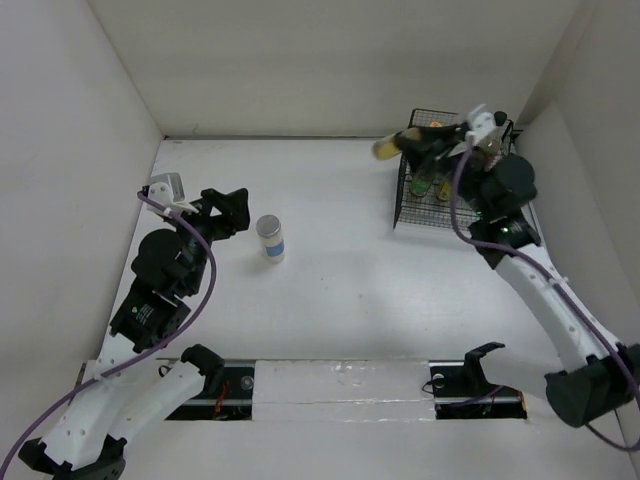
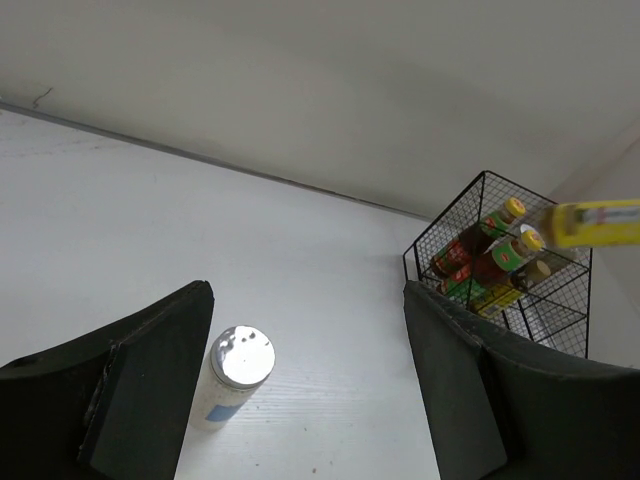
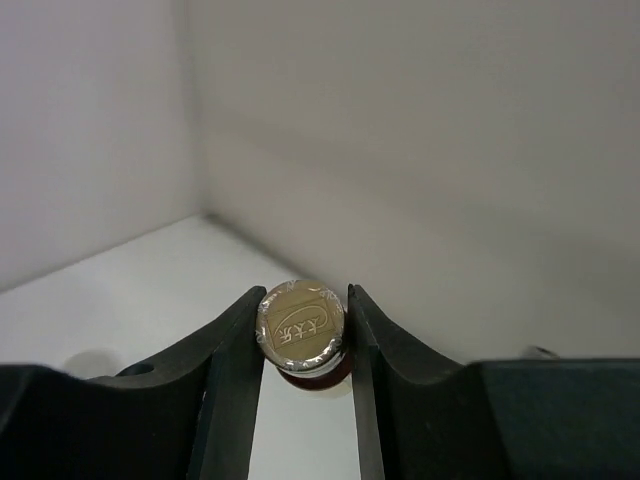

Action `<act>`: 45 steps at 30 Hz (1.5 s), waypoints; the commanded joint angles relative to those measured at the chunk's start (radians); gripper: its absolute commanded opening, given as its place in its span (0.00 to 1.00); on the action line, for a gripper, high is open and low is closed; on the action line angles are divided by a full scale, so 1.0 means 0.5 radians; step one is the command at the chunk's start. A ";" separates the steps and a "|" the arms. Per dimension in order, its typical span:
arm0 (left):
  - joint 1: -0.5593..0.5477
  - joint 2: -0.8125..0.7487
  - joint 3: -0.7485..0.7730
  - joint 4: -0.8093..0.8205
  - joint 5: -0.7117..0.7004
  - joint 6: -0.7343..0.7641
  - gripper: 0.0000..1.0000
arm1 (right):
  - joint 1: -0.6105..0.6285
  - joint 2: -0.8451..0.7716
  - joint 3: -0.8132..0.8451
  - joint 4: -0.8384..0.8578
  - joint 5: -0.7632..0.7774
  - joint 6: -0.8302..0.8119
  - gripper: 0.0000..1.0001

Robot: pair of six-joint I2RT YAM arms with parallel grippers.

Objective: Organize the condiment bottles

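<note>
A squat white jar with a silver lid stands alone on the table. In the left wrist view the jar sits just inside the left finger. My left gripper is open and empty, just left of the jar. My right gripper is shut on a small yellow-labelled bottle with a gold cap. It holds the bottle tilted above the black wire basket. Two red-green bottles with yellow caps stand in the basket. I cannot make out the dark black-capped bottle.
White walls close the table at the back and on both sides. The basket stands in the far right corner, close to the right wall. A black rail with the arm bases runs along the near edge.
</note>
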 commanded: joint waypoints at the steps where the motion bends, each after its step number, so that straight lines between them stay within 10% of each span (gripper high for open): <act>1: 0.009 -0.017 -0.002 0.064 0.023 0.003 0.73 | -0.227 -0.205 0.069 -0.117 0.600 -0.026 0.24; 16: 0.009 0.023 -0.002 0.064 0.001 0.003 0.73 | -1.105 0.190 0.164 -0.280 0.825 0.081 0.21; 45: 0.009 0.081 -0.002 0.064 -0.020 0.003 0.73 | -1.182 0.758 0.048 0.020 0.770 0.161 0.19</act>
